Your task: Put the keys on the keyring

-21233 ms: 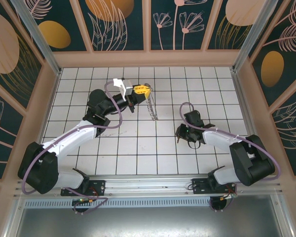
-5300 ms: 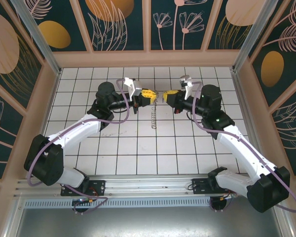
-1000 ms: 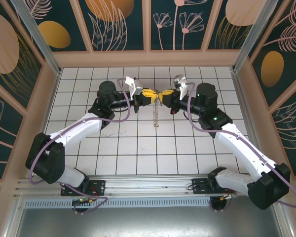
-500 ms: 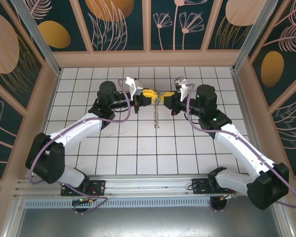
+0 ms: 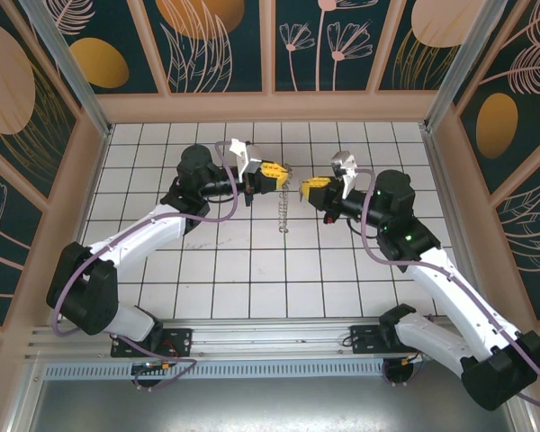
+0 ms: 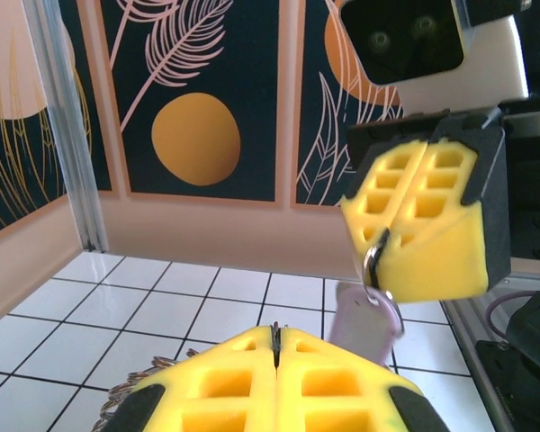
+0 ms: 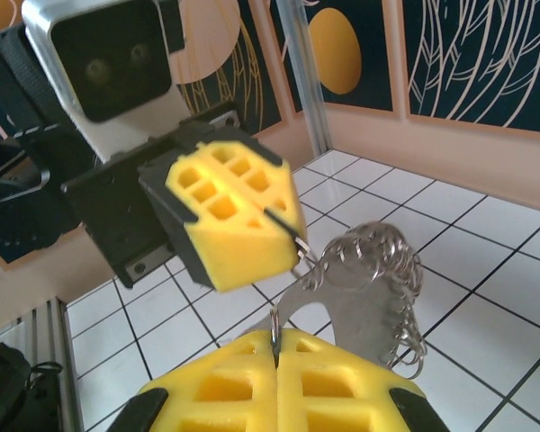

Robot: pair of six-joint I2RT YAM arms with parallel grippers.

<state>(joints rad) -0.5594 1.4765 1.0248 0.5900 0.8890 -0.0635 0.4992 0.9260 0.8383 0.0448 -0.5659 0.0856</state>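
My left gripper (image 5: pixel 282 171) is shut on the keyring (image 5: pixel 285 205), a thin grey loop edged with many small metal rings that hangs down over the tiles. The right wrist view shows that loop (image 7: pixel 369 288) dangling from the left gripper's yellow fingers (image 7: pixel 238 220). My right gripper (image 5: pixel 304 186) stands about one tile to the right, apart from the left. It is shut on the small split ring of the lilac key (image 6: pixel 369 326), which hangs under its yellow fingers (image 6: pixel 423 225) in the left wrist view.
White tiled floor (image 5: pixel 252 270) inside a walled booth with dark floral panels (image 5: pixel 216 45). Purple cables loop along both arms. Both arm bases sit on the metal rail (image 5: pixel 270 337) at the near edge.
The two grippers met tip to tip half a second ago. The right gripper has since drawn back to the right and slightly nearer, with the key. The left gripper has barely moved and the keyring still hangs from it.
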